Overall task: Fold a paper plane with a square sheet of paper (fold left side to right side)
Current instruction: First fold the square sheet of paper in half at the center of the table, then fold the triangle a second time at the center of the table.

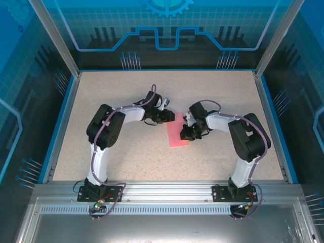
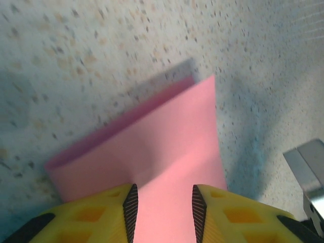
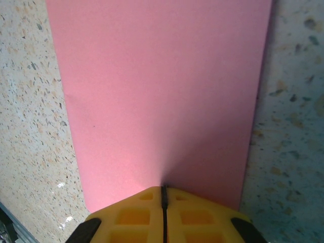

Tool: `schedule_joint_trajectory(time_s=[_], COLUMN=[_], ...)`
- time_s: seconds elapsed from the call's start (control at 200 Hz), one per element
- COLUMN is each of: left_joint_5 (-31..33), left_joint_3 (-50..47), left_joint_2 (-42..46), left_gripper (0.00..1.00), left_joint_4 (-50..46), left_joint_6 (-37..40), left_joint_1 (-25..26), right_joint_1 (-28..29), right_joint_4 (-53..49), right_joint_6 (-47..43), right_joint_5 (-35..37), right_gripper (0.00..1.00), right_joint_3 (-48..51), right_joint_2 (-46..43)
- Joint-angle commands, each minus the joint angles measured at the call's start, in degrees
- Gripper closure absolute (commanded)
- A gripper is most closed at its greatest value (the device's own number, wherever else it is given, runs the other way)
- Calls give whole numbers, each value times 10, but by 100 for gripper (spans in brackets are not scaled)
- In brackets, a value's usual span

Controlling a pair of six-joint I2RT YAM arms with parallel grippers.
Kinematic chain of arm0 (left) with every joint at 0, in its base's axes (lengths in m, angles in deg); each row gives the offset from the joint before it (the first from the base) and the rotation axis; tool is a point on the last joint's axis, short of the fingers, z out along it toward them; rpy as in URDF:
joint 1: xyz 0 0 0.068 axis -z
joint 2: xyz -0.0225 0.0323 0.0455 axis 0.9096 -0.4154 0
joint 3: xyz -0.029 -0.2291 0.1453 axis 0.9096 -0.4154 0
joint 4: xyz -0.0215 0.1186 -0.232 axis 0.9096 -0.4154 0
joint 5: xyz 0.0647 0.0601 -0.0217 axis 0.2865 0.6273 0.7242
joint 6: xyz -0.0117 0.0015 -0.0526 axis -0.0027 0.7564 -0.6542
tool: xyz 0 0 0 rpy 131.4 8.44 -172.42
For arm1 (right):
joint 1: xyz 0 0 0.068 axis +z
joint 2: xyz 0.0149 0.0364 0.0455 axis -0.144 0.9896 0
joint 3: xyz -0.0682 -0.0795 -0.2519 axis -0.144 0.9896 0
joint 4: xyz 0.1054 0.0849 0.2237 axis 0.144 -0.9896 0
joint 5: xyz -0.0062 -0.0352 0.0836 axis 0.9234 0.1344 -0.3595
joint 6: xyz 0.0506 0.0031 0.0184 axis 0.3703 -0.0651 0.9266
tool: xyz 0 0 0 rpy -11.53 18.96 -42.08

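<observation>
The square sheet of paper (image 1: 177,134) lies in the middle of the table as a pink upright rectangle, folded double. In the left wrist view the paper (image 2: 167,142) shows two layers, the upper one a little raised along its left edge. My left gripper (image 1: 171,117) hovers at the sheet's far end; its fingers (image 2: 130,207) stand apart, open, over the pink surface with nothing pinched between them. My right gripper (image 1: 186,135) is at the sheet's near end. It is shut, its yellow tips (image 3: 163,190) pressed together and resting on the paper (image 3: 162,91).
The speckled table (image 1: 126,157) has a raised blue rim (image 1: 61,121) and aluminium posts at the back corners. Both arms bend inward over the centre, leaving free surface left, right and in front. A grey metal part (image 2: 309,172) shows right of the left fingers.
</observation>
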Motion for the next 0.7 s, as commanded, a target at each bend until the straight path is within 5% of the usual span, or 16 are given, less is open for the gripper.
schedule_joint_trajectory(time_s=[0.0,0.365,0.695], left_joint_5=[42,49,37], left_joint_3=[39,74,23], left_joint_2=[-32,-63,65], left_gripper=[63,61,55], left_joint_4=[-29,-32,-42], left_joint_6=[26,19,22], left_joint_1=[-17,-41,-44], right_joint_1=[21,30,31], right_joint_4=[-44,-34,-3], right_joint_6=[6,9,0], right_joint_5=[82,30,-41], right_gripper=[93,92,86], right_joint_3=[36,47,25], right_joint_2=[42,20,-16])
